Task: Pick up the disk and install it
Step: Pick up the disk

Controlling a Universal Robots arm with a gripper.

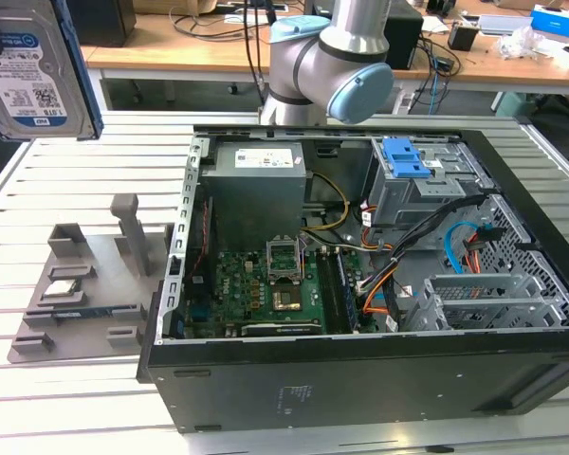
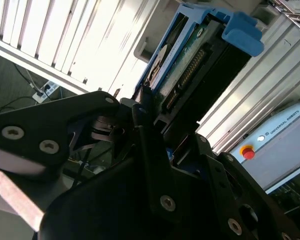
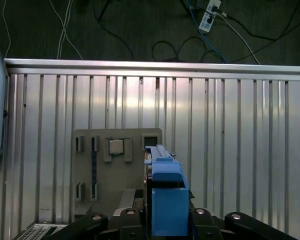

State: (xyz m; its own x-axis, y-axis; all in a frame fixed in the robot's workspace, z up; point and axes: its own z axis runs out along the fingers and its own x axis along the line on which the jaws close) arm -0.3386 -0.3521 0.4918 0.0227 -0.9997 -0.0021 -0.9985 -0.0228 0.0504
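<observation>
- The gripper [image 2: 176, 150] is clenched on the disk [image 1: 33, 71]. Its black fingers [image 2: 150, 165] press the blue carrier [image 3: 165, 200] from both sides.
- In the exterior view the disk hangs in the air at ten o'clock. Its label faces the camera, and it is well above the slatted surface [image 1: 85, 161] and apart from the grey tray [image 1: 38, 343].
- In the first wrist view the tray lies beneath the disk, with a small chip [image 3: 116, 146] in one pocket.
- In the exterior view the open case [image 1: 360, 379] lies toward four o'clock from the disk. A blue bay latch [image 1: 405, 159] sits at one o'clock inside the case. The disk is not yet installed.
- Handling, as a judgement: the disk is stiff and dense, heavy for its size. Its bare metal faces are likely slippery, and it would take knocks badly.
- The best hold is probably the carrier's long side rails. That keeps the grip off the circuit board and the connector pins [image 2: 190, 70].
</observation>
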